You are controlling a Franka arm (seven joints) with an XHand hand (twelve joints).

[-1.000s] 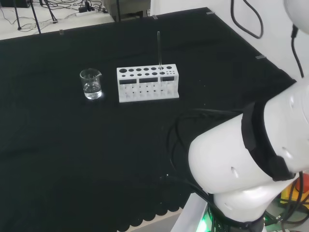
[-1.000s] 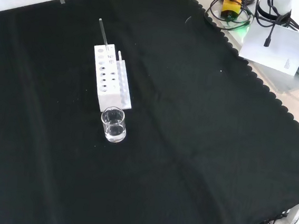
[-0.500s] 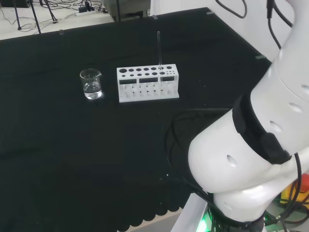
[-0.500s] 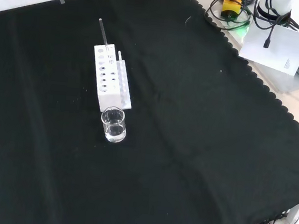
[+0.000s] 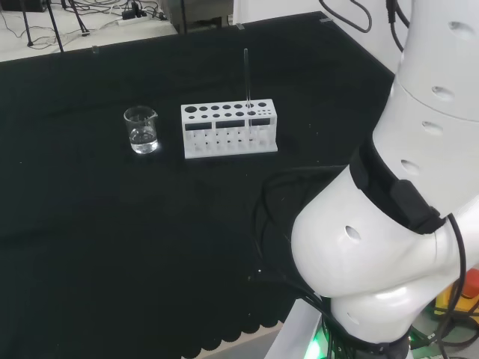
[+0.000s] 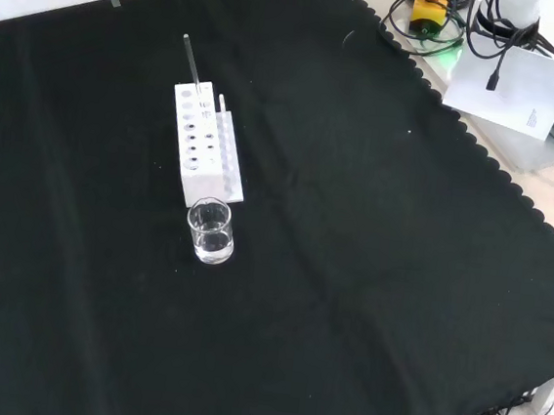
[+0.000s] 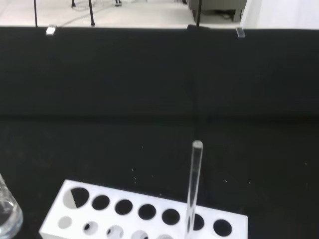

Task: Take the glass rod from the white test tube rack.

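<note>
A white test tube rack (image 5: 229,129) with two rows of round holes stands on the black cloth, seen also in the front view (image 6: 202,145) and close up in the wrist view (image 7: 144,214). A thin clear glass rod (image 5: 246,77) stands upright in a hole near the rack's right end in the head view; it rises from the rack's far end in the front view (image 6: 192,62) and above the rack in the wrist view (image 7: 193,186). Nothing touches the rod.
A small glass beaker (image 5: 141,130) holding a little clear liquid stands just left of the rack in the head view, and in front of it in the front view (image 6: 210,231). The arm's white links (image 5: 389,224) rise at the head view's right.
The arm's white links have swung upward and changed pose at the right of the head view. Rack, rod and beaker have stayed put.
</note>
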